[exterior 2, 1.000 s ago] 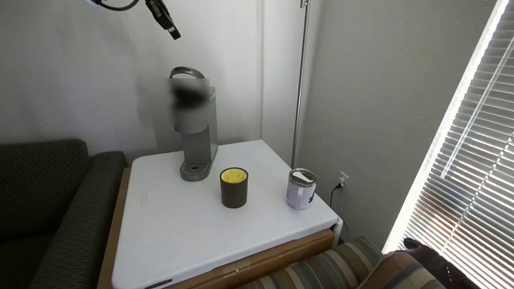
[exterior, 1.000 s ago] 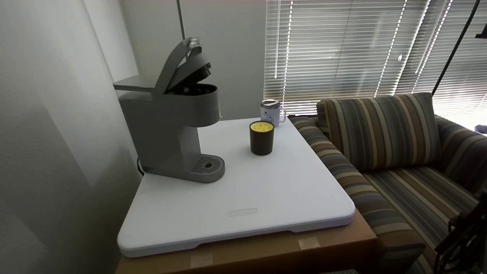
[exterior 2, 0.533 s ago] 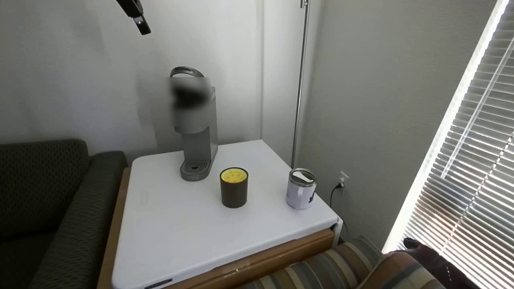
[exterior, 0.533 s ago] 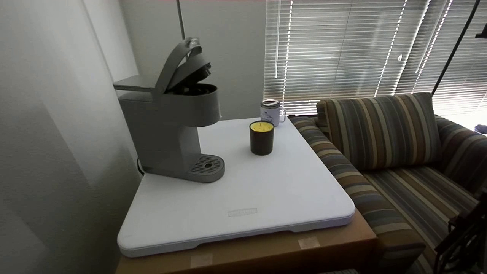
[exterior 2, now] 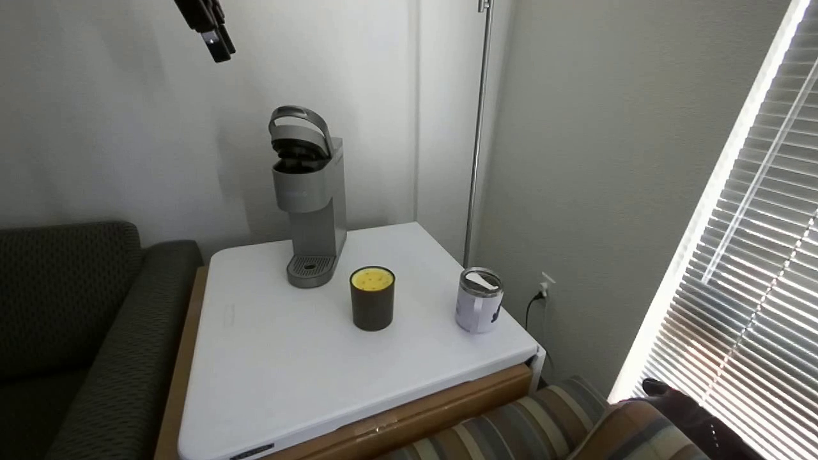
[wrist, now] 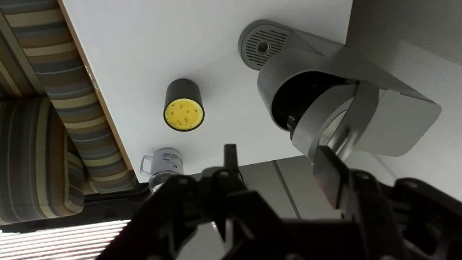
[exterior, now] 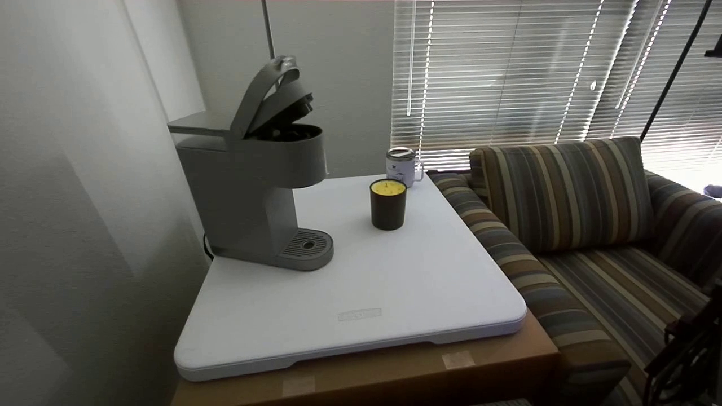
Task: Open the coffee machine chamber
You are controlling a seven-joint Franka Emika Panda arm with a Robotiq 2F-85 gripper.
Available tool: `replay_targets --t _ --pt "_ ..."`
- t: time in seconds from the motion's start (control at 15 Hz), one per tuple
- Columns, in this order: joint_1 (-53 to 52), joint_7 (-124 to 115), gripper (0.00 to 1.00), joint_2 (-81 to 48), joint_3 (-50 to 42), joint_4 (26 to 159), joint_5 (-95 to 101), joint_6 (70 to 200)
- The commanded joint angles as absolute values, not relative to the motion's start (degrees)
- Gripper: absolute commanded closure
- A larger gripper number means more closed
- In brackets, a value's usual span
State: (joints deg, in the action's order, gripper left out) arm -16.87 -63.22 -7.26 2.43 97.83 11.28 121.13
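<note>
my gripper (wrist: 278, 165) hangs spread, apart from the raised lid (wrist: 318, 113), but if i swing low over the machine (exterior: 248, 194), i might bat the chamber (exterior: 302, 160) shut.

- Coffee machine (exterior: 242, 192): matte grey, with a tall column; a rounded base (exterior: 307, 262) with a slotted grate (exterior: 294, 241) juts out at the foot. It stands upright near one edge of the white table (exterior: 395, 282).
- Chamber (exterior: 290, 163): the round, overhanging brew head at the top, open, its interior dark.
- Lid (exterior: 282, 102): grey, hinged at the back, tilted up at a slant over the chamber, its curved handle (exterior: 254, 98) raised.
</note>
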Motion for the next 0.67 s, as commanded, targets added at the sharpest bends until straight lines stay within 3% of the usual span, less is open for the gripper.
replay_targets --t 0.0,0.13,0.6 --pt "-15.0 -63.8 0.11 -6.1 4.4 99.5 11.7 120.9" --pt "-15.0 -64.0 0.01 -6.0 4.7 100.0 11.6 121.1" --pt "-15.2 -64.1 0.00 -7.3 5.5 98.5 11.5 120.9"
